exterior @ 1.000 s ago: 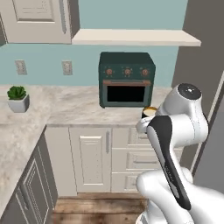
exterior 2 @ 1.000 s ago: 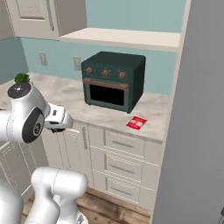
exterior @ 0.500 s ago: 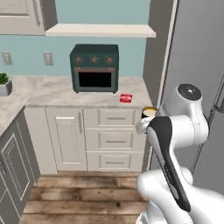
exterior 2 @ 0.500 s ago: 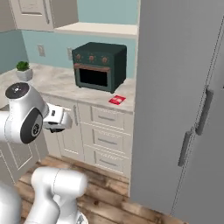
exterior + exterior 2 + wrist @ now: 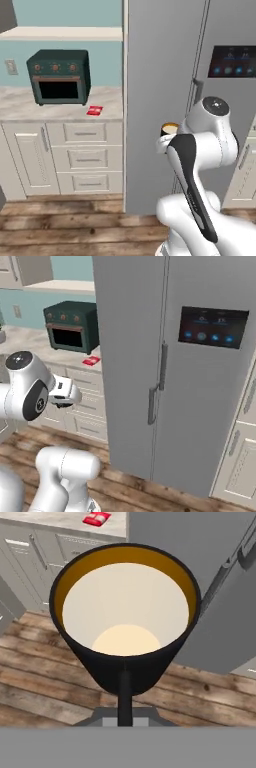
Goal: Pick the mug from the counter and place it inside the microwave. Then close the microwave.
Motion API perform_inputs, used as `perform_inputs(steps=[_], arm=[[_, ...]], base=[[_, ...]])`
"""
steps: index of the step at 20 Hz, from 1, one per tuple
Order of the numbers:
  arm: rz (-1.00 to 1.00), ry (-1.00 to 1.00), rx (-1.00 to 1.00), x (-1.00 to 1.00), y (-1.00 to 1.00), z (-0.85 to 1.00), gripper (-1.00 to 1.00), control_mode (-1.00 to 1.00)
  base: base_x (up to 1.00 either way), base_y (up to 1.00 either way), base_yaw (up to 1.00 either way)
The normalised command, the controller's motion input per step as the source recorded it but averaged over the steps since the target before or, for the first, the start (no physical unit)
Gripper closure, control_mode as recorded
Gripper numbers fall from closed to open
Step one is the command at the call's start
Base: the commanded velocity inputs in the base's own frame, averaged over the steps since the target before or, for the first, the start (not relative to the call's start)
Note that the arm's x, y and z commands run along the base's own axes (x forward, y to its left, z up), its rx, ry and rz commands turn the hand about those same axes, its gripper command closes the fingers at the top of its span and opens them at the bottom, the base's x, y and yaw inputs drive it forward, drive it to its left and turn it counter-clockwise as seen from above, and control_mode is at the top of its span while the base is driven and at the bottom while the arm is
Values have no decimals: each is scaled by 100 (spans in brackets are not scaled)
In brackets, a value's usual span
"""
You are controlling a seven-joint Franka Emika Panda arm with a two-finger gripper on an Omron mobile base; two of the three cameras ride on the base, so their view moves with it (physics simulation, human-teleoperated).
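Left base view: carrying the mug (image 5: 169, 129) just past the arm's shoulder, near centre, in front of the grey fridge (image 5: 165, 75). Leaving the surface (image 5: 60, 102) off at 9 o'clock, with the green toaster oven (image 5: 59, 76) and a small red packet (image 5: 94, 110) sitting on it.

Right base view: holding the claw (image 5: 64, 402) low at 8 o'clock, tucked close to the white arm. Facing the fridge doors and their dark screen (image 5: 212, 327); toaster oven (image 5: 70, 326) and red packet (image 5: 91, 361) lying at 10 o'clock on the surface (image 5: 30, 341).

Hand view: looking straight down into the mug (image 5: 125, 612), cream inside, black wall, upright. Gripping it by the dark handle, held between the fingers on the near side. Wooden floor (image 5: 45, 682) passing beneath.

Judging the step: transporting the mug, pick done, placing not yet begun. Next move calling for finding the microwave, lining the base up before its open cavity, then reaching in level and setting the mug on the turntable before releasing.
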Motion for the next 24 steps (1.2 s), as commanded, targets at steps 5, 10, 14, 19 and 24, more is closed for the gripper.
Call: perform_inputs(steps=[5, 10, 14, 19, 24], arm=[[0, 0, 0, 0, 0, 0, 100, 100], [0, 0, 0, 0, 0, 0, 100, 100], [0, 0, 0, 0, 0, 0, 100, 100], [0, 0, 0, 0, 0, 0, 100, 100], [0, 0, 0, 0, 0, 0, 100, 100]], base=[[-80, -84, -24], [-69, -82, -27], [-38, -87, -23], [-36, -99, -26], [-22, -100, -24]])
